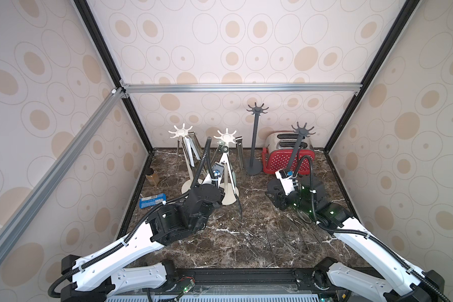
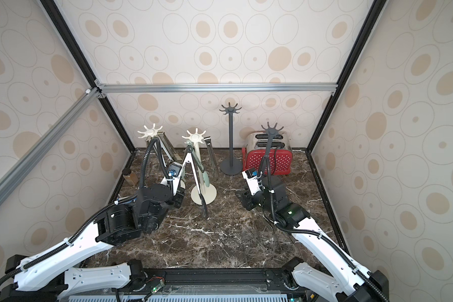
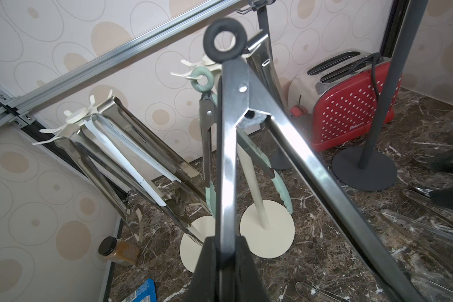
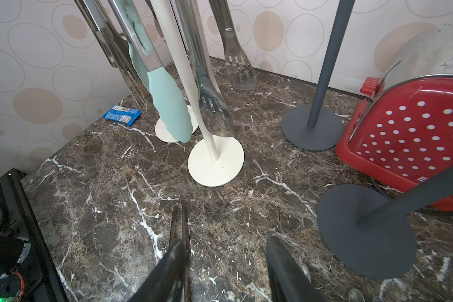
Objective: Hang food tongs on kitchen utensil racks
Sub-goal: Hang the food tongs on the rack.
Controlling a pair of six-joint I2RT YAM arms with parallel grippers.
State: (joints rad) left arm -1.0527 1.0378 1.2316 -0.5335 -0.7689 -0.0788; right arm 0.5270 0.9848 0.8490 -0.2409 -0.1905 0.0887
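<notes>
Fig. Tongs at the hook, read left to right.

(a) Far cream rack (image 1: 180, 133): its crown already carries several steel tongs (image 1: 190, 151), hanging splayed along the pole.

(b) Left gripper (image 3: 224, 264): jaws pinched narrow on one steel arm of the held tongs (image 3: 229, 157). The long axis of these tongs runs steeply up and away from the gripper. The black ring (image 3: 224, 55) is topmost, and the second arm splays out to the side.

(c) Near cream rack (image 1: 225, 136): its crown sits just above and beyond the ring. A green-tipped pair (image 3: 210, 198) already hangs from one hook there. Whether the black ring is touching a hook or only close beneath one cannot be told, since the ring overlaps the crown in the left wrist view. The coming move probably depends on lifting the ring over a free hook tip, then lowering it.

(d) Two dark grey racks (image 1: 255, 136) (image 1: 297, 149): both crowns are bare.

(e) Right gripper (image 4: 225, 269): well above the marble table (image 1: 233, 243), jaws parted at a middling width with nothing between them. One of the loose tongs (image 4: 177, 222) lies on the table well below the fingers. This arm is well apart from the cream crown, so the left arm is the nearer.
</notes>
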